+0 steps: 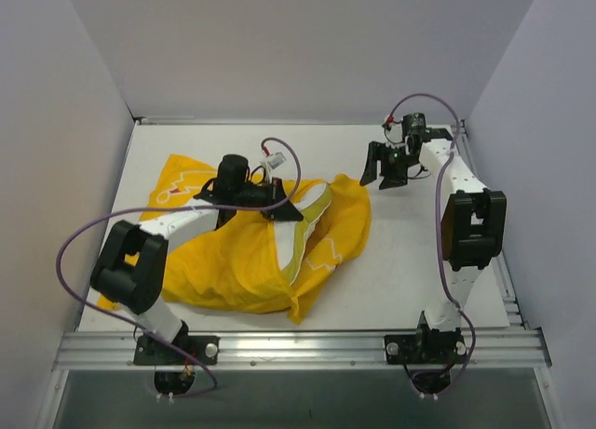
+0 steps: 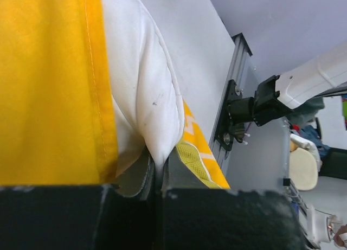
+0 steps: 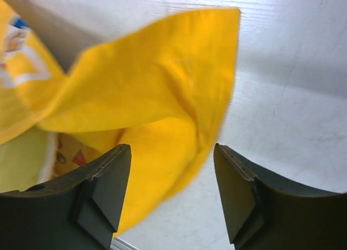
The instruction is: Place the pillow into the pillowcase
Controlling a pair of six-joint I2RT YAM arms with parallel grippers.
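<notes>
White table [image 1: 400,261], pillow [image 2: 146,87] pinched in left jaws

White links [image 1: 177,224] are joined by black joint housings [image 1: 130,266]; purple cables [image 1: 67,243] are looped alongside; the left gripper [image 2: 158,171] and right gripper [image 3: 172,158] are black.

Table [image 1: 410,261]: flat white top, faint wood-like grain, grey walls on three sides. Metal rail [image 1: 298,345] runs along near edge.

Pillowcase [image 1: 233,261]: bright yellow, crumpled, lies on left and middle of top. One flap spreads toward far-left corner, white line print showing on it. Another lobe reaches just right of centre; its corner casts soft shadow on top. Near hem lies close to rail, not touching.

Pillow [image 1: 315,222]: pale edge strip shows at pillowcase opening, rest wrapped in cloth. Contact with table: cannot tell.
</notes>
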